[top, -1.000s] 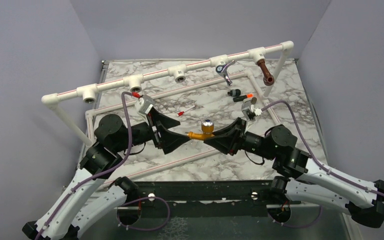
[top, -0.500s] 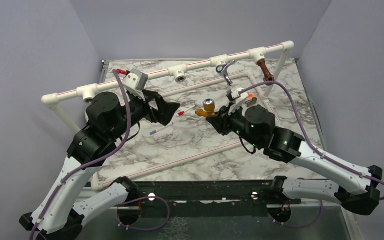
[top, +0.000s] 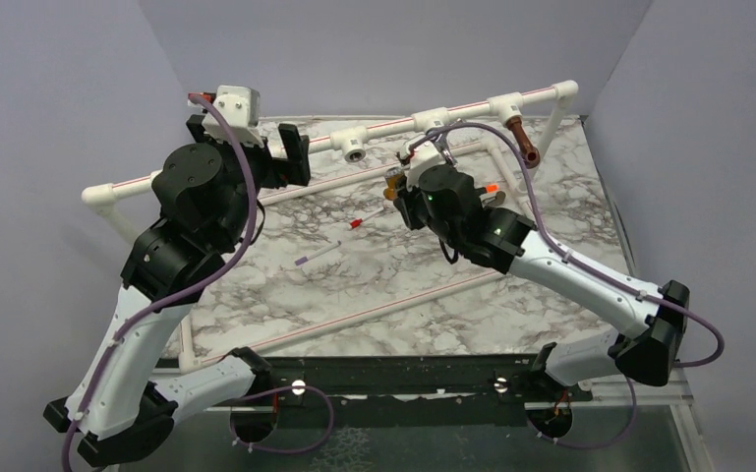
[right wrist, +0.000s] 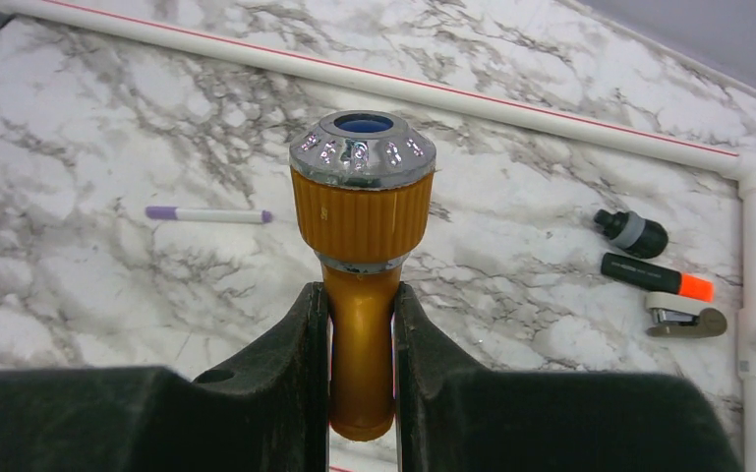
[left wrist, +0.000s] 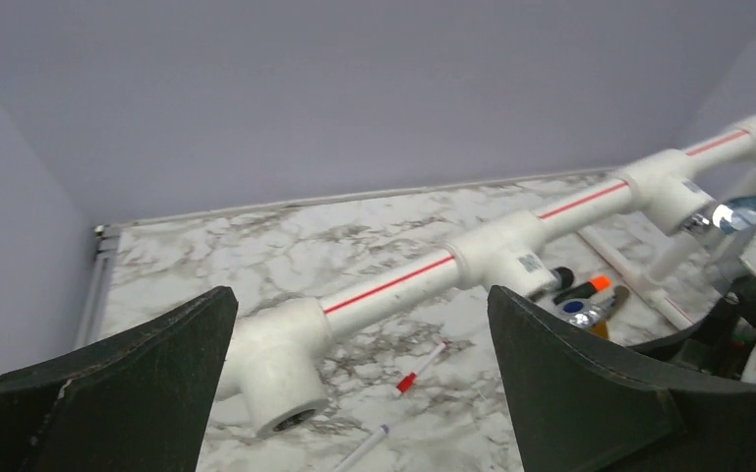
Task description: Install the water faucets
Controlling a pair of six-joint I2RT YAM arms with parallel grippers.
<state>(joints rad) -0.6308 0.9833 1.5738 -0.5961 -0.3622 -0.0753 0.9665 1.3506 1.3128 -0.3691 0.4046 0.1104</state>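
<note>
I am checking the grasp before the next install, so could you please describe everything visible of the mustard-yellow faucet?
The mustard-yellow faucet has a smooth, metallic-looking golden body, a ribbed collar of the same colour and a silvery knob with a blue centre at its end. The knob end points away from the right gripper, whose two black fingers clamp the lower body; no spout shows in the wrist view. It is held above the marble table, touching nothing else visible.

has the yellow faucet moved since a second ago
Yes. In the top view the mustard-yellow faucet, clamped in the right gripper, has gone from mid-table up toward the white pipe rail at the back, near its open tee.
</note>
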